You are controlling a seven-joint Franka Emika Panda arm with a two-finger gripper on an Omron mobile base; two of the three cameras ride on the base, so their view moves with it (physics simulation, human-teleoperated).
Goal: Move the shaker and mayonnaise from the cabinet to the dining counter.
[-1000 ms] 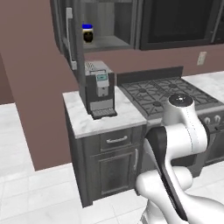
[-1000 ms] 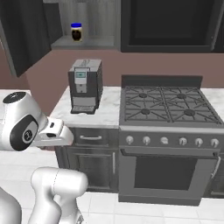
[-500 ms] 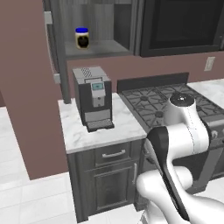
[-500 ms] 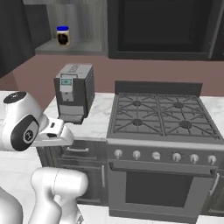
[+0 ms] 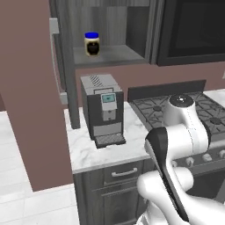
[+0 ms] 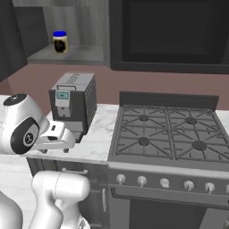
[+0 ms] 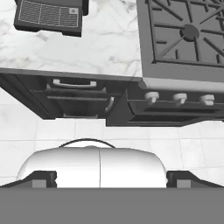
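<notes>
From where I stand, the cabinet (image 5: 66, 66) hangs open at the left, the mayonnaise (image 5: 92, 44) alone on its shelf above the coffee machine (image 5: 102, 110); I see no shaker. To the right, the stove (image 6: 167, 134). The gripper (image 7: 111, 178) hangs low with its fingers spread wide, empty. It looks like the approach stage; next it must rise to the jar.

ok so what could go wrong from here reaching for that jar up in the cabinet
The mayonnaise sits high in the open cabinet, directly above the coffee machine, so the arm might clip the machine while rising. The open end effector points down at the floor, so it needs a big reorientation first.
</notes>
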